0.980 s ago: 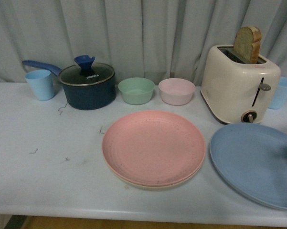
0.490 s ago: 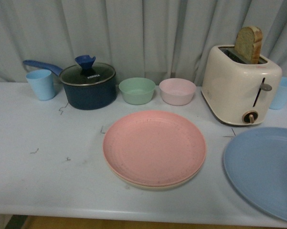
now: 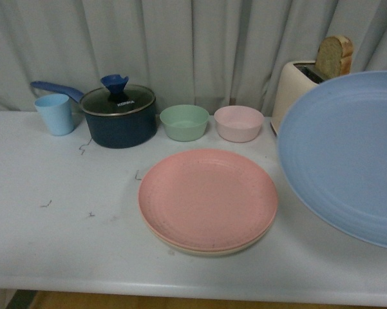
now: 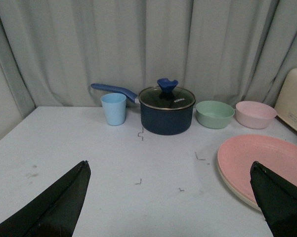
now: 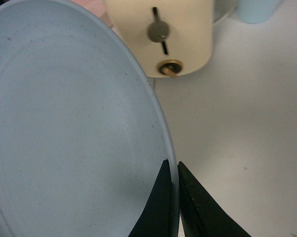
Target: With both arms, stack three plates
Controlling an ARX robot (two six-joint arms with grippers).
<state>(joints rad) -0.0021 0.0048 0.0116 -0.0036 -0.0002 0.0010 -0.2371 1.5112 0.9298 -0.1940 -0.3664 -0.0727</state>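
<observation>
The pink plate (image 3: 207,196) lies at the table's middle on top of the beige plate (image 3: 199,249), whose rim peeks out below it. The light blue plate (image 3: 348,151) hangs tilted in the air at the right, lifted off the table, hiding most of the toaster. My right gripper (image 5: 174,165) is shut on the rim of the light blue plate (image 5: 74,128); the arm itself is out of the front view. My left gripper (image 4: 168,165) is open over bare table, its fingers (image 4: 64,197) wide apart, with the pink plate (image 4: 267,160) beside its right finger.
At the back stand a light blue cup (image 3: 54,114), a dark blue lidded pot (image 3: 118,114), a green bowl (image 3: 184,121) and a pink bowl (image 3: 238,123). A cream toaster (image 3: 296,80) with a bread slice (image 3: 333,55) stands behind the raised plate. A curtain closes the back.
The light blue plate has gone from lying flat on the table at the right to being lifted and tilted up in front of the toaster. The pink and beige plates have not moved.
</observation>
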